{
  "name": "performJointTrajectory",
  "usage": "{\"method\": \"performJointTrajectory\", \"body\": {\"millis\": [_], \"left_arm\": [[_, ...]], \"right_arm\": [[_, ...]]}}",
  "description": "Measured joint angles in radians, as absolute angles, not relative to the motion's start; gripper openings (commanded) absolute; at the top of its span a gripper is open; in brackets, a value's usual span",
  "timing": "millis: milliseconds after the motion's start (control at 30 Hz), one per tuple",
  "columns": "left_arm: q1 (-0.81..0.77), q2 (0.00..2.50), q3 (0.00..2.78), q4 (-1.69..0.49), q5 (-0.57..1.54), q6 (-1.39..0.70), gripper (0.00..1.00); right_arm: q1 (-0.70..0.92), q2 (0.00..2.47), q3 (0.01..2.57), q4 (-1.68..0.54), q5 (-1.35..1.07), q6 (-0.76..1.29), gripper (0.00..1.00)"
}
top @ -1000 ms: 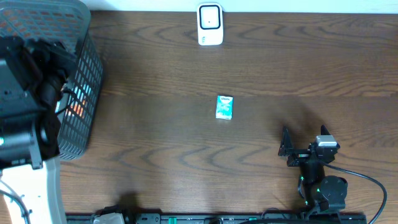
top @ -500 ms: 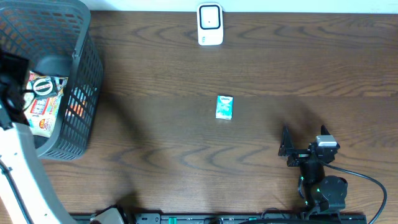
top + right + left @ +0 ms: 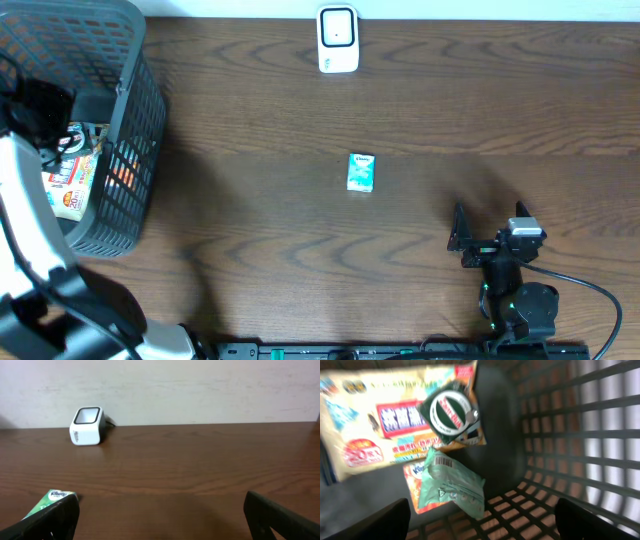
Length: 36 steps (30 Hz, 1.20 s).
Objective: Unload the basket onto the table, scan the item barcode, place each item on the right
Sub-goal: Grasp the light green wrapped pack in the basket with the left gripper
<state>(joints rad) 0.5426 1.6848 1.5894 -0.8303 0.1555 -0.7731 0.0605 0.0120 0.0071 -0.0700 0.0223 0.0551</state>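
Note:
My left gripper (image 3: 482,526) hangs open inside the dark mesh basket (image 3: 135,120), nothing between its fingers (image 3: 375,522). Just beyond it a green packet (image 3: 452,485) lies with its barcode facing up. It rests partly on an orange packet, beside a large beige snack bag (image 3: 375,420) and a packet with a round green label (image 3: 452,410). The white barcode scanner (image 3: 338,40) stands at the table's far edge. A small teal tissue pack (image 3: 361,172) lies mid-table. My right gripper (image 3: 489,218) rests open near the front right, its left finger (image 3: 50,520) well away from the tissue pack (image 3: 55,499).
The basket's tall mesh walls (image 3: 570,435) close in on the left gripper on the right and front. My white left arm (image 3: 30,230) runs along the table's left edge. A black cable (image 3: 590,290) trails from the right arm's base.
The left arm has swung away from the camera and down into the basket, uncovering the packets inside. The right arm, tissue pack and scanner have not moved.

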Motion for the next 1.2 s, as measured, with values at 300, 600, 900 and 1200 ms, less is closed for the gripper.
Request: {"method": "performJointTrajectory", "body": {"millis": [300, 600, 900, 1200], "left_arm": [[0.540, 1.869, 1.589, -0.826, 0.190, -0.809, 0.91], [0.488, 2.010, 1.589, -0.810, 0.215, -0.810, 0.91], [0.470, 2.071, 1.595, -0.811, 0.208, -0.766, 0.38], [0.500, 2.066, 1.596, -0.812, 0.234, -0.737, 0.19]], "right_arm": [[0.060, 0.012, 0.007, -0.070, 0.023, 0.055, 0.99], [0.060, 0.012, 0.007, -0.070, 0.022, 0.055, 0.99], [0.060, 0.012, 0.007, -0.070, 0.023, 0.055, 0.99], [0.060, 0.012, 0.007, -0.070, 0.022, 0.055, 0.99]]}}
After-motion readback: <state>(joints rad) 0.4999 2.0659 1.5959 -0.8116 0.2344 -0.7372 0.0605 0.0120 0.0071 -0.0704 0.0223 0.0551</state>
